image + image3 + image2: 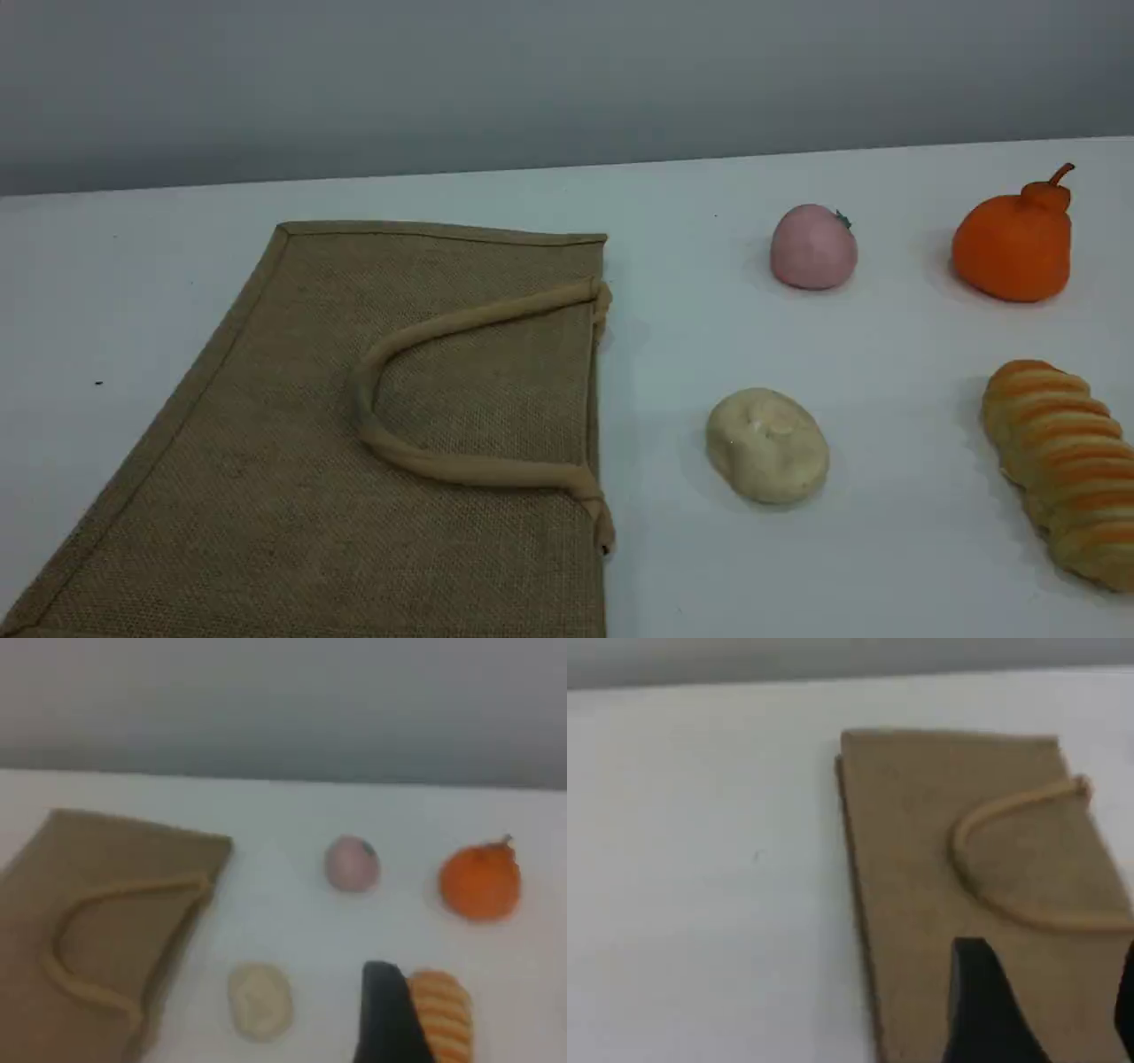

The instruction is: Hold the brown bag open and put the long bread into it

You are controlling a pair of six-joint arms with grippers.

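One thick beige handle lies folded on the brown bag [266, 478], a flat tan burlap tote at the counter's [868, 549] left. I see the long bread [1063, 470], golden with orange-brown ridges, far right beyond a pale bun [767, 446]. Left end effector [1050, 1010] hangs above the bag, right end effector [399, 1028] short of the bread; I cannot tell either's jaw spread.

Pincer fingertip [390, 1014] still short of long bread [443, 1014]; brown bag [97, 912] flat at left
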